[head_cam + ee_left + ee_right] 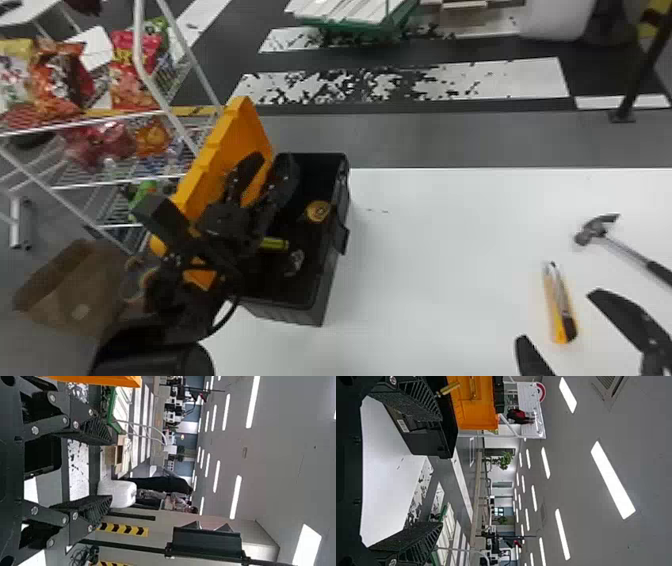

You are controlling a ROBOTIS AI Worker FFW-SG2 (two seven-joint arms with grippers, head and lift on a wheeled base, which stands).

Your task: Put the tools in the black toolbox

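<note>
Clearly, open toolbox [300, 315], hammer [627, 251] near cutter [560, 306]

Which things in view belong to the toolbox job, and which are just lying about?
Part of the job:
- black toolbox, orange lid open
- claw hammer and utility knife, on the table
- inside the toolbox: round yellow item, probably a tape measure; yellow-green item

Just lying about:
- snack bags on the wire rack
- cardboard box

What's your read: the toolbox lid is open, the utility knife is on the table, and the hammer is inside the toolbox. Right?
Not quite. The head view shows the hammer on the table, outside the toolbox. The open lid and the utility knife are as you say.
</note>
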